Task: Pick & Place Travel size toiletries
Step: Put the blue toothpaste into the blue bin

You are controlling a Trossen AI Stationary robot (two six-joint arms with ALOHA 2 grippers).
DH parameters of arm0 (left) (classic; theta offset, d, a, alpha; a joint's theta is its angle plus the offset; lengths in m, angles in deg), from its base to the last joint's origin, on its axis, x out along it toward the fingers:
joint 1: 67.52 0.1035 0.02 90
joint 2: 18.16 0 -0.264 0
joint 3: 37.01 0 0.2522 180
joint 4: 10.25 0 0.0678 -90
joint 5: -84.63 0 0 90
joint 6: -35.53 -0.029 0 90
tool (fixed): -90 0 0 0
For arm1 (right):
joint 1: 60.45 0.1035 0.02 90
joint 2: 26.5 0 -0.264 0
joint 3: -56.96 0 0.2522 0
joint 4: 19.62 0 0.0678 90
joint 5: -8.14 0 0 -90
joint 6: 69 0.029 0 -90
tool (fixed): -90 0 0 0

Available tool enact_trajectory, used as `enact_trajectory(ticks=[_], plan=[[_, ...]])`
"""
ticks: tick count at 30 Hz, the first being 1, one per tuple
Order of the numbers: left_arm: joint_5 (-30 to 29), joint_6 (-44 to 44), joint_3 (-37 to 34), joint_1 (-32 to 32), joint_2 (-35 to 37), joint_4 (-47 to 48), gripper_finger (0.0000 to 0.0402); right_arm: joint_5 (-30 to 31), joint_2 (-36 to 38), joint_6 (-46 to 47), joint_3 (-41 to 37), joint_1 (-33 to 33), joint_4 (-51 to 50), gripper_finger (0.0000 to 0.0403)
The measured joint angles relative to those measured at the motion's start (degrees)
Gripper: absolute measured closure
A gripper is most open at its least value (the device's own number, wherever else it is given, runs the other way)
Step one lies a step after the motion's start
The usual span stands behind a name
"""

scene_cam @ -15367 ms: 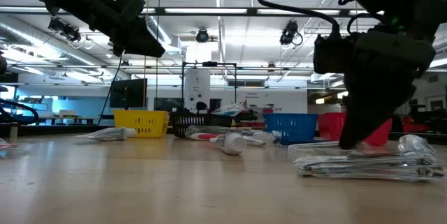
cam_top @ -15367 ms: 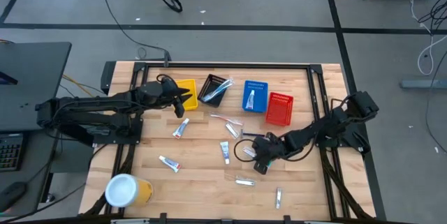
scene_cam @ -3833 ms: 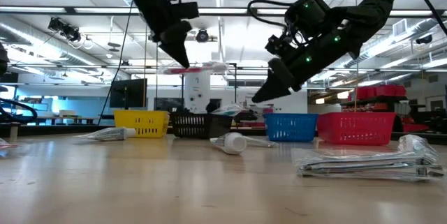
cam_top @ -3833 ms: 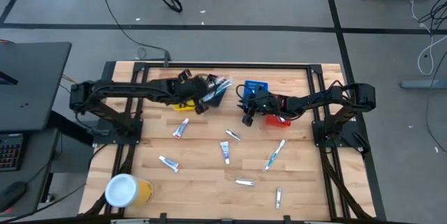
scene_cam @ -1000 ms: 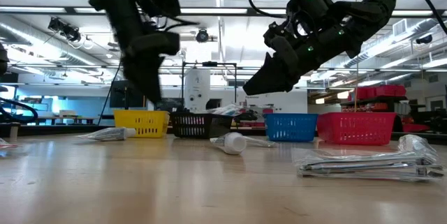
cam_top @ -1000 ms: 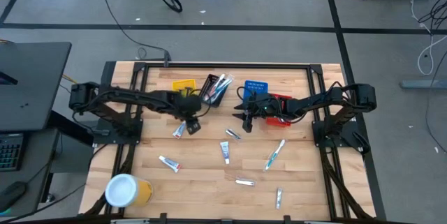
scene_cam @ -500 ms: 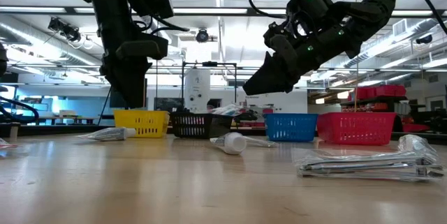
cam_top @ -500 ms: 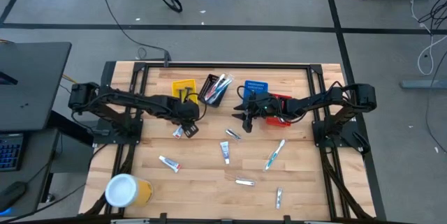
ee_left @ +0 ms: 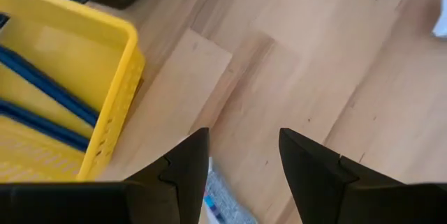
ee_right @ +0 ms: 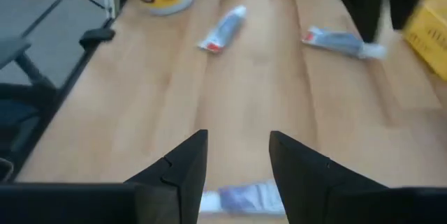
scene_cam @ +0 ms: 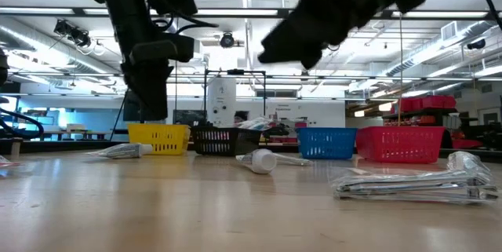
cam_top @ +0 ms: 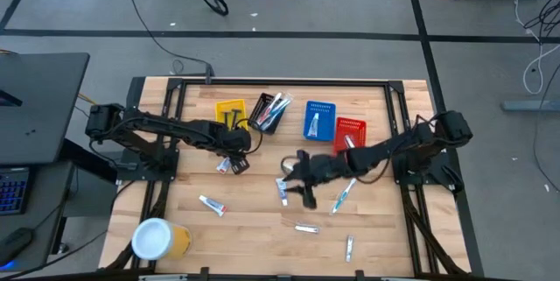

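- Near the table's (cam_top: 376, 237) far edge, the left gripper (cam_top: 234, 160) hangs spread over a tube (cam_top: 224, 165) beside the yellow basket (cam_top: 229, 110).
- At mid-table, the right gripper (cam_top: 296, 182) hangs spread over another tube (cam_top: 282, 191).
- More toiletries lie scattered towards the near edge.

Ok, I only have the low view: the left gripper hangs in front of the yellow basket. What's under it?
Observer: A tube lies on the table right below the left gripper; the wrist view shows the tube's end between its open fingers.
Operator: And the right gripper? I only see a dark bulk up top.
Observer: The right gripper is out over mid-table, open, with another tube lying below its fingers.
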State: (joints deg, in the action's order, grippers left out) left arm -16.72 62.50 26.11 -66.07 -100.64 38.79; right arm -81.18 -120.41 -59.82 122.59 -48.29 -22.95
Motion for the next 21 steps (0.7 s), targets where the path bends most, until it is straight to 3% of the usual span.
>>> enact_trajectory(ticks=[4, 13, 17, 21], plan=[[0.0, 0.1, 0.0, 0.0, 0.0, -1.0, 0.0219, 6.0, -3.3, 5.0, 3.7, 3.5, -0.4, 0.0238], [0.0, 0.1, 0.0, -1.1, 0.0, -1.8, 0.0219, 6.2, -10.3, 32.1, 4.7, 5.1, -1.6, 0.0238], [0.0, -0.9, 0.0, -1.9, 0.0, -1.8, 0.0219, 4.7, -13.5, 34.0, 5.6, 7.8, -1.5, 0.0238], [0.0, -0.7, 0.0, -2.9, 0.0, -1.8, 0.0219, 4.7, -13.7, 34.7, 10.3, 9.4, -9.9, 0.0238]])
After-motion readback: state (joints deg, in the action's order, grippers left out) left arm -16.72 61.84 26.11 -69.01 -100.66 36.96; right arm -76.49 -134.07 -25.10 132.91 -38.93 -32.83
